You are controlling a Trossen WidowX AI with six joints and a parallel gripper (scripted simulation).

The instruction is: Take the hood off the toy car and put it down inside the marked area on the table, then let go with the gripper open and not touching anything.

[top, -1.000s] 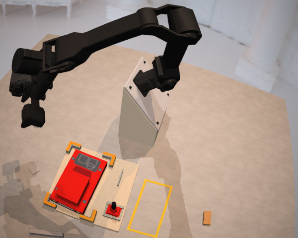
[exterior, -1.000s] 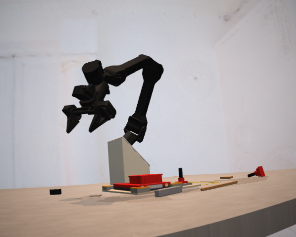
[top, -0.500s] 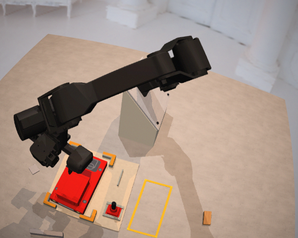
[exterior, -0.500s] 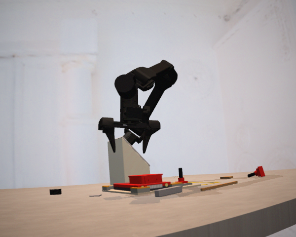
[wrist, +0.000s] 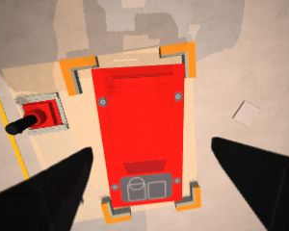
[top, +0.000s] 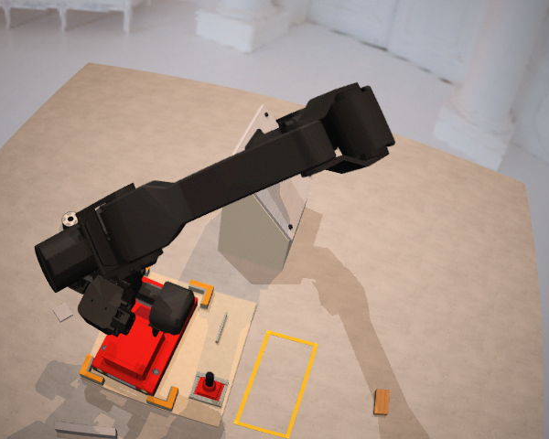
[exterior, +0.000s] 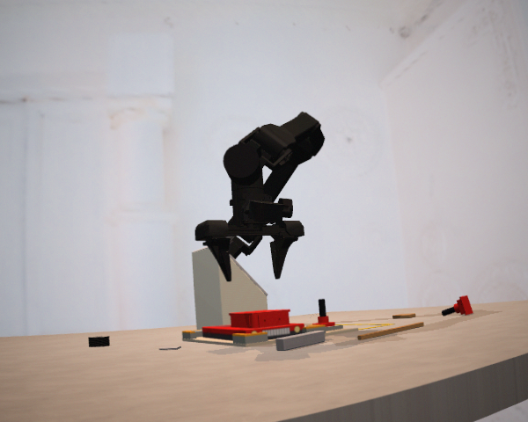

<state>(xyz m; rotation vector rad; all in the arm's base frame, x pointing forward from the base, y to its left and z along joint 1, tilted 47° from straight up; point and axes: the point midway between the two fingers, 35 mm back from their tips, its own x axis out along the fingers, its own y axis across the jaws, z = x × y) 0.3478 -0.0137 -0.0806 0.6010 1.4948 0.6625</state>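
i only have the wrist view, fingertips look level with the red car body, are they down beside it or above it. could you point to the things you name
Observer: Above it. In the exterior view the open gripper (exterior: 253, 278) (wrist: 153, 147) hangs over the red toy car (exterior: 253, 325) (wrist: 144, 125), with a gap below both tips.

Operator: ok, and the yellow outline, i just get a sliver of it

Observer: The top view shows the whole yellow outline (top: 308, 370) (wrist: 10, 132): a four-sided frame on the table, beyond the board's edge, with nothing standing inside.

Operator: any other red piece like the one with the black peg

Observer: Yes, the exterior view shows a second red piece with a black peg (exterior: 464, 305), tipped over on the table.
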